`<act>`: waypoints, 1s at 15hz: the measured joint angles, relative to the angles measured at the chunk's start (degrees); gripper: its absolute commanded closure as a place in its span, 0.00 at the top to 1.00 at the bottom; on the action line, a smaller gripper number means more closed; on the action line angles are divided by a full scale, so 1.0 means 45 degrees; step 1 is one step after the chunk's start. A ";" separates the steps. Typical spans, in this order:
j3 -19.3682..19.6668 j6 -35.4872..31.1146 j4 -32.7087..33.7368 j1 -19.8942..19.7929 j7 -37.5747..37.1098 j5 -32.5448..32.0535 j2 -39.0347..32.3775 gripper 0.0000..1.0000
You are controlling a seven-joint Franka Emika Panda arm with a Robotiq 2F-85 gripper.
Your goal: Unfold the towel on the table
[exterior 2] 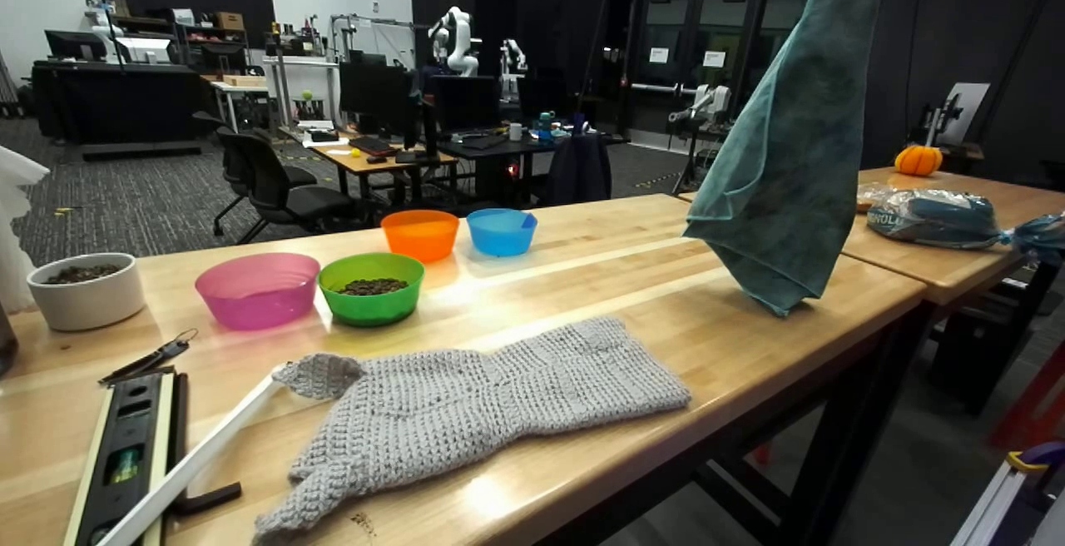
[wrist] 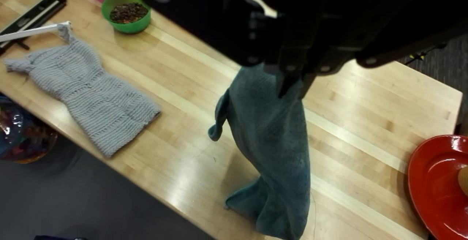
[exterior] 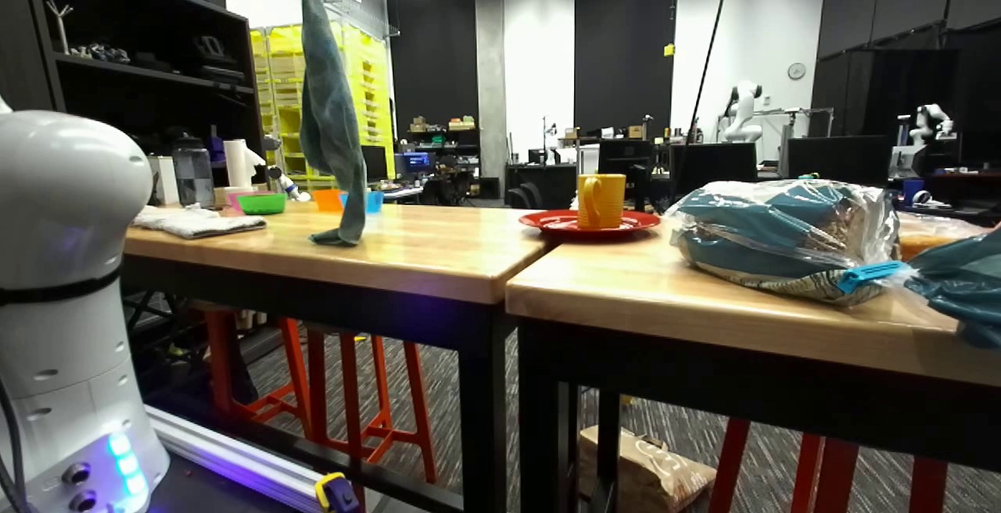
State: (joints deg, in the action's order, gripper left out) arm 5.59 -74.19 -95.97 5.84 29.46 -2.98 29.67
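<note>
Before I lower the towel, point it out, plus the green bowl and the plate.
Towel (exterior 2: 786, 146), in an exterior view: middle of its hanging length.
Green bowl (exterior 2: 370, 310), in an exterior view: outer wall.
Plate (wrist: 437, 185), in the wrist view: bare surface.

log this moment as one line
task: unfold towel; hand: gripping towel's upper end; towel: hanging over table, not laid flat; on table: grey knit item
</note>
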 measured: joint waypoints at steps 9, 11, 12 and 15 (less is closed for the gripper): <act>-0.0633 0.2310 0.1481 0.0571 0.0012 0.0077 0.0152 0.01; -0.0797 0.2735 0.1696 0.0714 0.0011 0.0195 0.0195 0.01; -0.0875 0.2941 0.1792 0.0784 0.0006 0.0315 0.0205 0.01; -0.1137 0.3515 0.2031 0.0997 -0.0003 0.0667 0.0223 0.01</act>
State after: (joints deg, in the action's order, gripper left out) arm 0.48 -58.37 -86.83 10.33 29.44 0.02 30.68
